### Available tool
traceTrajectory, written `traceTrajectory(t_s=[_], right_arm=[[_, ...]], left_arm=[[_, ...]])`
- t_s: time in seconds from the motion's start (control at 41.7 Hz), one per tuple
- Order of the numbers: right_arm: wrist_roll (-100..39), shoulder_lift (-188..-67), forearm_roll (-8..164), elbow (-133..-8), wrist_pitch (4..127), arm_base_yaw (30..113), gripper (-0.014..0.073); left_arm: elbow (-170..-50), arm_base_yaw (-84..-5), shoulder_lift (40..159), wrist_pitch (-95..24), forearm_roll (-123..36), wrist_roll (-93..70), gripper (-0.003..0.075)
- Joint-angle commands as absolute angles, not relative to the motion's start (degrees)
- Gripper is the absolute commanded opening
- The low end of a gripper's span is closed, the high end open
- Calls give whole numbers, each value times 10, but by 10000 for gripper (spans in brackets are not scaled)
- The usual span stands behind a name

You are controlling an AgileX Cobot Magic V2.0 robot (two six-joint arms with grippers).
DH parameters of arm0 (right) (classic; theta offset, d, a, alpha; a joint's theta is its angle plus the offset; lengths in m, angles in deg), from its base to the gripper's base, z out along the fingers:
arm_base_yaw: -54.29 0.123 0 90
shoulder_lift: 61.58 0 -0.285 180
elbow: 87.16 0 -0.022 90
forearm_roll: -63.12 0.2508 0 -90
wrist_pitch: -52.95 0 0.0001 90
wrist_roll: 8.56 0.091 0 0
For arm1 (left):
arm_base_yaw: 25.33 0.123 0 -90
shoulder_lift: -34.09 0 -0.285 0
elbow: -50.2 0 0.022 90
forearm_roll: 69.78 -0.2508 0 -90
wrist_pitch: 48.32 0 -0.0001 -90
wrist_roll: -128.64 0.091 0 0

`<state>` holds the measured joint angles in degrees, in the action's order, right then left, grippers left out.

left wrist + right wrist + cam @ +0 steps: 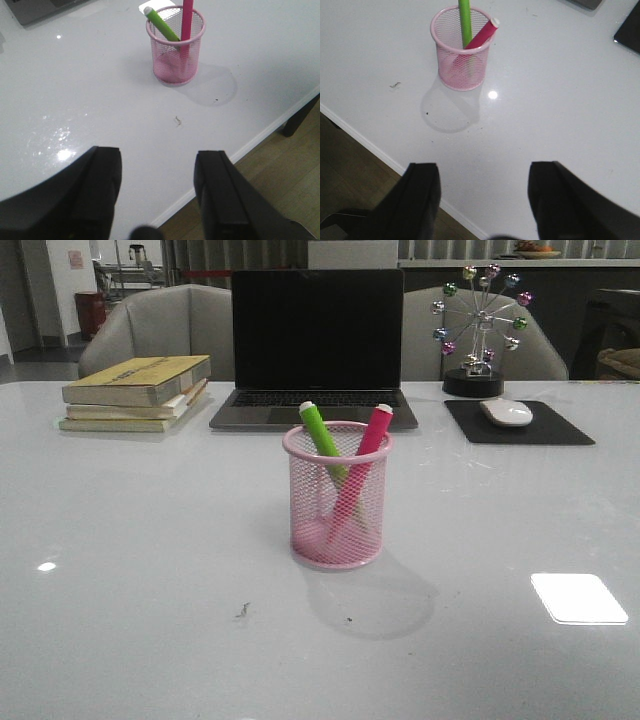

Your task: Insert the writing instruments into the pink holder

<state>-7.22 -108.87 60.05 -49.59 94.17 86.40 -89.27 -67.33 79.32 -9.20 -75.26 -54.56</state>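
Jaws of both arms were partly open and grasped nothing. The left gripper (157,195) and the right gripper (485,200) hung over the near edge of the white surface (150,570), well apart from the holder. A small dark speck (243,610) lay on the surface in front of the holder, a little to the left.

The pink holder (337,530) stood upright near the middle of the surface. Both markers were inside it. The green marker (322,433) leaned to the left, and the pink marker (366,445) leaned to the right; their whitish ends rose above the rim, and the two bodies crossed inside the mesh.

Behind the holder an open laptop (316,340) with a dark screen stood. To the left of it a stack of books (135,392) lay. To the right a white mouse (506,412) rested on a black pad (560,428), and behind the pad a small wheel ornament (480,320) with coloured balls stood on a dark base.
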Motion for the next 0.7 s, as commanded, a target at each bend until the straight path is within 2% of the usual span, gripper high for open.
traceTrajectory(t_s=[0.0,0.12,0.264,0.336,0.672], right_arm=[[-75,-1087,585,-511,902,864,468],[-75,-1087,585,-511,902,864,345],[-75,-1087,586,-511,902,864,138],[-75,-1087,590,-511,902,864,60],[-75,-1087,600,-511,902,864,56]], left_arm=[[-907,-677,794,-125,-760,-552,398],[-907,-677,794,-123,-760,-553,326],[-907,-677,794,-123,-760,-579,147],[-907,-677,794,-123,-760,-590,87],[-907,-677,794,-123,-761,-597,91]])
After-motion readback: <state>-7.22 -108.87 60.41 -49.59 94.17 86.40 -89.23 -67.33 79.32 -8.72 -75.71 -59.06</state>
